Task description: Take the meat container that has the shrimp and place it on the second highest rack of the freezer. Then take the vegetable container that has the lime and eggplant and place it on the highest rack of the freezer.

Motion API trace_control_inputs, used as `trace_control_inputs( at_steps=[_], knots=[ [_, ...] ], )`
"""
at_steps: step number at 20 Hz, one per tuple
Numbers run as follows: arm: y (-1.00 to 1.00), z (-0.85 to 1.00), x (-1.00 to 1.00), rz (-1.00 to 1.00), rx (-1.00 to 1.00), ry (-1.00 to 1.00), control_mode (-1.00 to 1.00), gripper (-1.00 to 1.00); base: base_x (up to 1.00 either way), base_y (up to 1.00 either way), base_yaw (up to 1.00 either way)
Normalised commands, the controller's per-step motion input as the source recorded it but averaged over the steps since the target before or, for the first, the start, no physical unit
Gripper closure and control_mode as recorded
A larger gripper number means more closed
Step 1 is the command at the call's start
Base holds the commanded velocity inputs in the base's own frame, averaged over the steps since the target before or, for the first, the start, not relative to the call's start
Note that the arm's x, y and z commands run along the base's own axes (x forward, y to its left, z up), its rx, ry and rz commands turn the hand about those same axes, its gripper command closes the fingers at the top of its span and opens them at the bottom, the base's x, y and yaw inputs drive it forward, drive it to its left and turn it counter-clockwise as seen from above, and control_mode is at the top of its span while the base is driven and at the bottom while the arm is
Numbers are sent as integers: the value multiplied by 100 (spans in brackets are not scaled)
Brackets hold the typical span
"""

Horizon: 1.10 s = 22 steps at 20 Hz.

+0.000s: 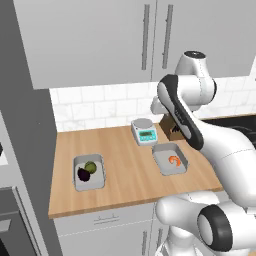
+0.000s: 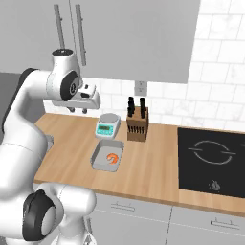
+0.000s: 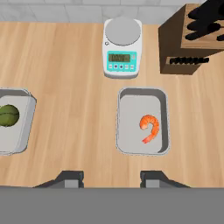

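The grey meat container (image 1: 161,150) (image 2: 98,161) (image 3: 127,127) lies on the wooden counter with the orange shrimp (image 1: 174,160) (image 2: 113,158) (image 3: 150,128) in it. To its left is the vegetable container (image 1: 96,183) (image 3: 22,127), holding the green lime (image 1: 90,166) (image 3: 8,115) and the dark eggplant (image 1: 83,175). My gripper (image 3: 112,178) hangs above the counter, just in front of the meat container, open with nothing between its fingers. The freezer and its racks are out of view.
A white kitchen scale (image 1: 144,131) (image 2: 107,126) (image 3: 122,48) and a wooden knife block (image 1: 172,131) (image 2: 137,123) (image 3: 192,39) stand behind the meat container. A black cooktop (image 2: 213,160) lies to the right. Wall cabinets (image 1: 100,40) hang overhead, and a dark grey column (image 1: 27,150) bounds the counter's left end.
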Motion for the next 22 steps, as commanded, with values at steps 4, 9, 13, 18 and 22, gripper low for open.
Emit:
trace_control_inputs(
  at_steps=[4,9,13,18,22],
  knots=[
    [4,-12,0,0,0,0,-100,-100,0,0,0],
    [3,-10,-2,0,3,1,-100,-100,0,0,0],
    [-57,-26,-13,0,16,2,-100,-100,0,0,0],
    [-83,-38,-2,-2,8,5,-100,-100,0,0,0],
    [-38,-27,14,-5,-1,20,-100,-100,0,0,0]
  ],
)
